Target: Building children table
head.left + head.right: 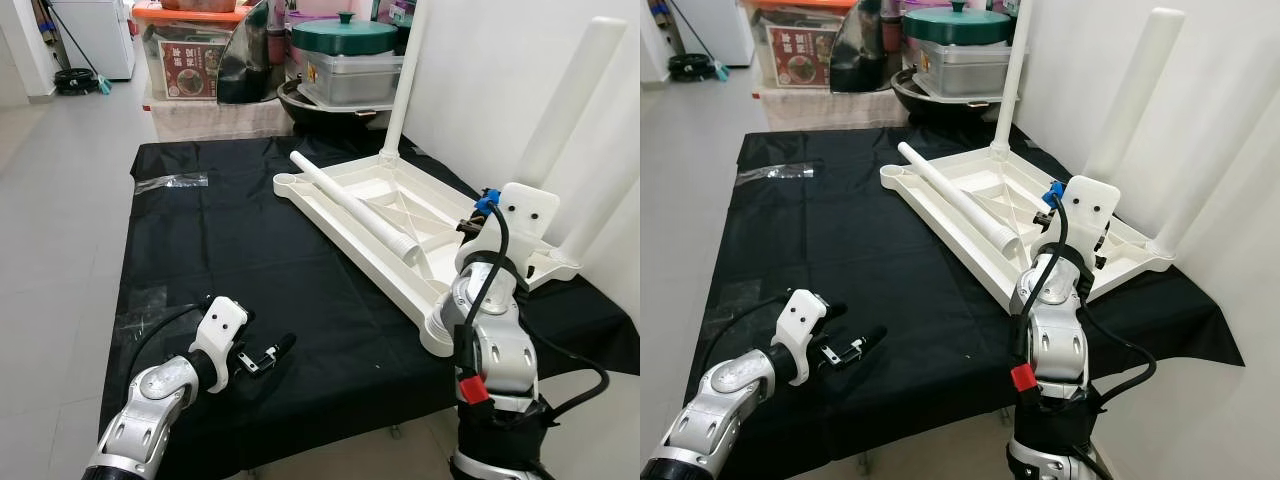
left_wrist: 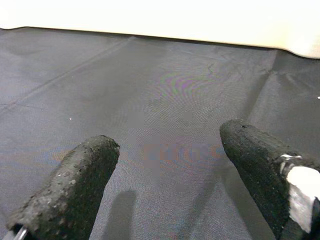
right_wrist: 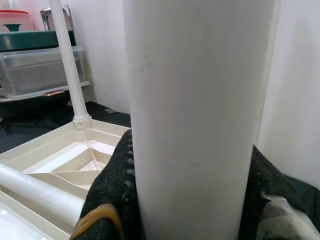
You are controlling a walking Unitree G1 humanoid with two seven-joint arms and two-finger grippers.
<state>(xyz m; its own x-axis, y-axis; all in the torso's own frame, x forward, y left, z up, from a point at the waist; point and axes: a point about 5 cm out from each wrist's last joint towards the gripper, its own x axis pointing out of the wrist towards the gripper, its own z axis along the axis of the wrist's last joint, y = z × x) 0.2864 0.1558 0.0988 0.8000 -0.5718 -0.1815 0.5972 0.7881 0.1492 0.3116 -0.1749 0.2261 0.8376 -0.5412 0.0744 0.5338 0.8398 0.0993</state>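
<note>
Tabletop (image 1: 372,215), white plastic, upside down on black cloth (image 1: 230,250), ribbed underside up, lying toward the right half of the cloth near the white wall (image 1: 480,80). At far left of cloth, strip of clear tape (image 1: 172,181), well apart from everything else. Nearer, at left front, left gripper (image 2: 167,150) low over bare cloth, fingers (image 2: 75,180) spread wide with nothing between them, only dark fabric beneath. Further right, loose leg (image 1: 352,206) lying across the tabletop underside, one end near the back-left corner socket, threaded end pointing toward the front. Behind it, thin-looking upright leg (image 1: 403,80) standing in the far corner socket. At right, thick upright leg (image 3: 197,115) at the tabletop's right corner, close against the wall, rounded top up. Right gripper (image 3: 187,200) closed around another leg, over the tabletop's near corner, about midway up, black fingers (image 3: 112,190) pressed on either side of the white tube. Right arm raised from the front edge of the cloth, white wrist housing beside the tabletop rim. Behind the cloth, storage boxes (image 1: 190,55) and green lidded pot (image 1: 343,38) on grey bin, by the wall.
</note>
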